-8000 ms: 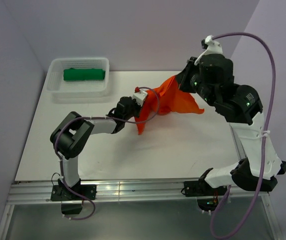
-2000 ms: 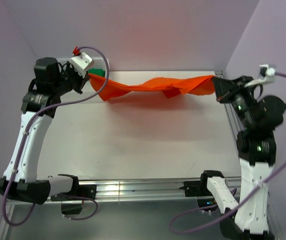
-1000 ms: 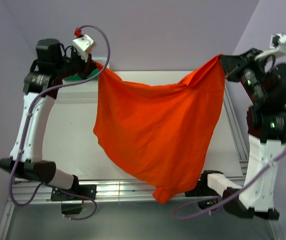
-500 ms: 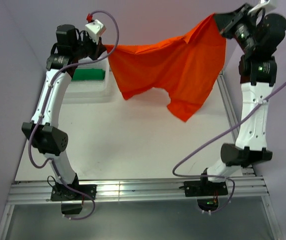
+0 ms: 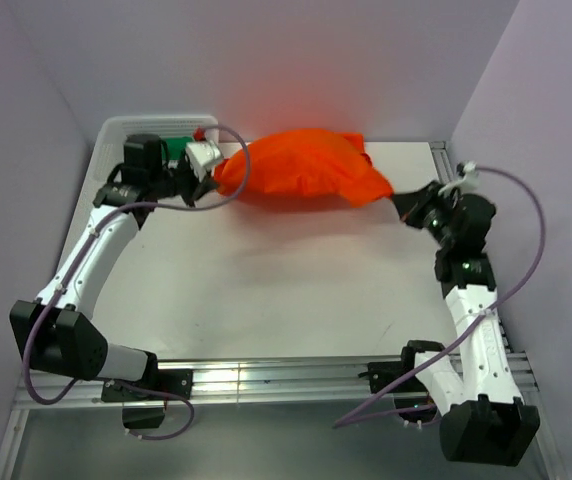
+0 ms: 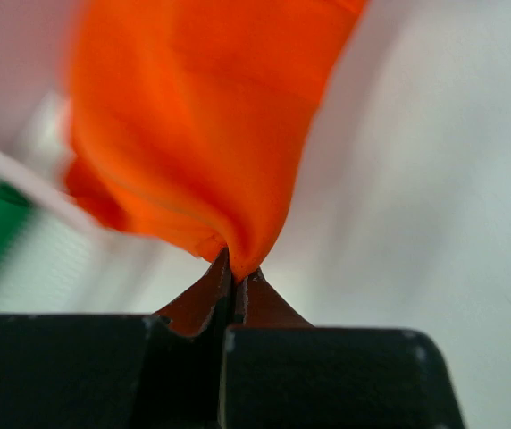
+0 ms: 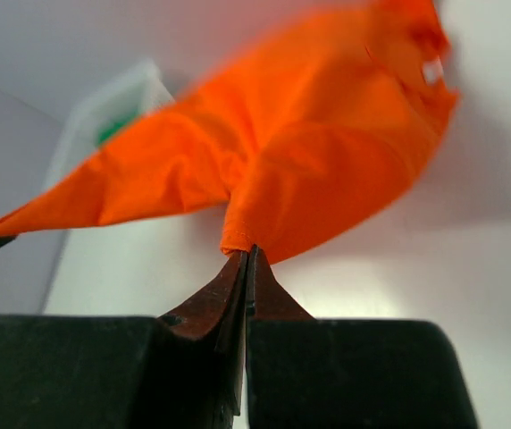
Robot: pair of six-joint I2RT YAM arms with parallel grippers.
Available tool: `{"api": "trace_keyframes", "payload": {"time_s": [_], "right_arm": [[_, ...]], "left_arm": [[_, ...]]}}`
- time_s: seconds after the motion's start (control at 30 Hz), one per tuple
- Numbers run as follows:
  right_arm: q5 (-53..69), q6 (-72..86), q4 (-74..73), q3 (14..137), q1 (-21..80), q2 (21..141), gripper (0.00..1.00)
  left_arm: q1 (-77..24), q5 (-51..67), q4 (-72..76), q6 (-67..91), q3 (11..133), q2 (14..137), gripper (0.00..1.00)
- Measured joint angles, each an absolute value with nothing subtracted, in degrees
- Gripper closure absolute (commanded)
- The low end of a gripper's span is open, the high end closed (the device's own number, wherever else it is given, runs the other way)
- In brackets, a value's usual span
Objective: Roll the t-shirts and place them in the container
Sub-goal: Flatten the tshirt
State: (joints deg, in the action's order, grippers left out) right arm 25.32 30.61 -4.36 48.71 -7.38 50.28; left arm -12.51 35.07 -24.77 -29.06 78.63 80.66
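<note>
The orange-red t-shirt (image 5: 301,167) billows in a puffed heap over the far middle of the table, stretched between both arms. My left gripper (image 5: 218,170) is shut on its left edge, the cloth (image 6: 202,134) pinched at the fingertips. My right gripper (image 5: 402,199) is shut on the right edge, a hemmed corner (image 7: 238,234) caught between the tips. The green t-shirt (image 5: 174,150) lies in the white basket, mostly hidden behind the left wrist.
The white mesh basket (image 5: 116,130) stands at the far left corner, close behind the left arm. The right table rail (image 5: 446,170) runs beside the right arm. Bare white tabletop (image 5: 286,280) lies toward the near edge.
Both arms have dropped from high above down toward the table. The shirt, hanging spread in the air before, now balloons low over the far table between the grippers.
</note>
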Motion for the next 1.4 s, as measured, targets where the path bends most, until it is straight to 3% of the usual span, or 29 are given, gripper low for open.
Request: {"api": "trace_keyframes", "payload": {"time_s": [0.13,0.27,0.63,1.0,1.4], "right_arm": [[22.0,30.0,-9.2,36.4,-5.9,47.1,1.00],[16.6,27.8,-16.6,32.4,-5.5,43.0,1.00],[9.8,29.7,-22.7,29.4,-2.9,39.6,1.00],[-3.7,37.9,-30.0,29.4,-1.7,37.9,1.00],[-10.4,36.3,-31.0,33.6,-1.7,41.7,1.00]], "left_arm": [[-14.4,36.6,-31.9,-34.2,68.6,80.1,1.00],[-16.2,37.4,-38.5,-38.6,64.1,80.1,1.00],[-28.0,30.3,-42.8,-43.3,49.7,76.3,1.00],[-28.8,25.2,-42.5,-42.7,41.2,70.0,1.00],[-30.0,23.2,-42.2,-42.0,39.8,69.6,1.00]]}}
